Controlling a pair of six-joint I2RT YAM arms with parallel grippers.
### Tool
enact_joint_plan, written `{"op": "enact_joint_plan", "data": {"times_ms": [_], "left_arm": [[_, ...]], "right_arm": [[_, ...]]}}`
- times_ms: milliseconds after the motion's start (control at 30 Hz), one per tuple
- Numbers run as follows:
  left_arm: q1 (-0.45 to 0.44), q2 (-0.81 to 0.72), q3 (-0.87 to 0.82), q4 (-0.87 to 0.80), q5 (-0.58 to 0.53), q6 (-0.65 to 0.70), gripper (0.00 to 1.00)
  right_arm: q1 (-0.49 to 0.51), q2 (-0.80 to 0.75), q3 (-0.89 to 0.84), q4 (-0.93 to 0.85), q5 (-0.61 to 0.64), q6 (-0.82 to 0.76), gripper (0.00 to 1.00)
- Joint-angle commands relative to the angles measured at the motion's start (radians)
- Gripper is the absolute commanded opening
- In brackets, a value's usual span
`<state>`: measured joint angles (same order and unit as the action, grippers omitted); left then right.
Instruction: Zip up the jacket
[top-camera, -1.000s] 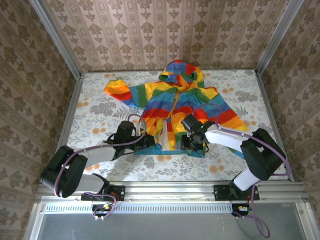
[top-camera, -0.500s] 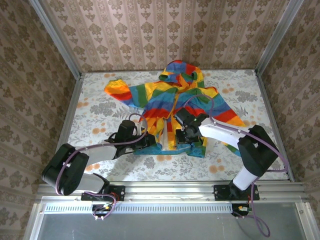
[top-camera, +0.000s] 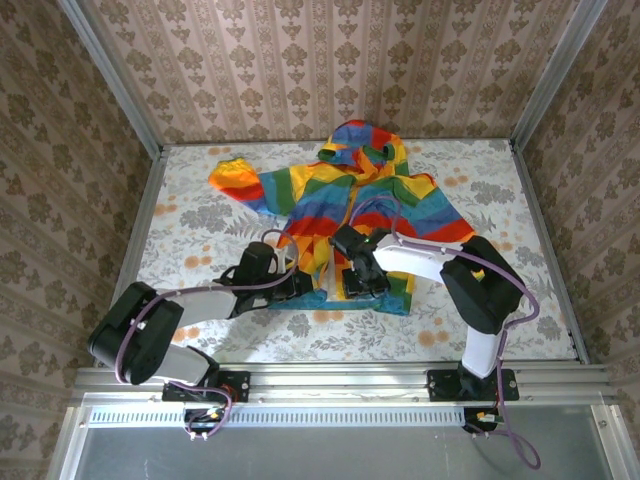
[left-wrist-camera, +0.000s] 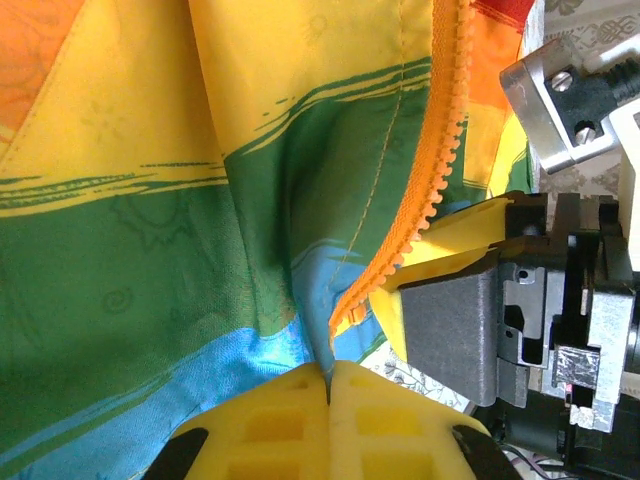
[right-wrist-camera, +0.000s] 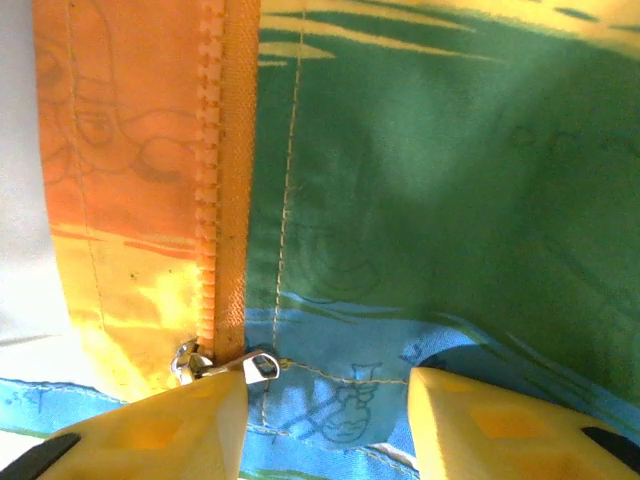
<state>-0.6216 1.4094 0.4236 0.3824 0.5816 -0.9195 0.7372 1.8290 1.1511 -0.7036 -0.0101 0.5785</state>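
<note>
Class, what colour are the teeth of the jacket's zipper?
Orange; the zipper teeth show best in the right wrist view.

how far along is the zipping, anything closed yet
Done: the jacket lies flat on the table and the left gripper is shut on its hem beside one zipper half. In hand: the right gripper is open over the hem by the slider. Left: both rows of teeth are unjoined, so the ends must be mated and the slider pulled up.

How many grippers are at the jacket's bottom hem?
2. The left gripper pinches the jacket at its hem, left of the opening; the right gripper, open, is at the zipper slider to its right.
</note>
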Motion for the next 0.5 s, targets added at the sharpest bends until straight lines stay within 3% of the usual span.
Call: {"op": "enact_joint_plan", "data": {"times_ms": [0,67,267,467], "left_arm": [[-0.01,0.005,0.03,-0.001,-0.008,0.025,0.0],[-0.013,0.003,0.03,-0.005,-0.01,0.027,0.0],[-0.017,0.016,0.045,-0.009,-0.014,0.031,0.0],[-0.034,0.037,0.079,-0.008,-0.016,0.033,0.0]], "right_arm": [[0.008,0.032,0.008,-0.041,0.052,0.0,0.4],[0.008,0.019,-0.004,-0.034,0.063,0.003,0.28],[0.01,-0.073,-0.019,-0.021,0.116,-0.003,0.04],[0.009,-0.204,-0.042,-0.009,0.173,-0.008,0.0]]}}
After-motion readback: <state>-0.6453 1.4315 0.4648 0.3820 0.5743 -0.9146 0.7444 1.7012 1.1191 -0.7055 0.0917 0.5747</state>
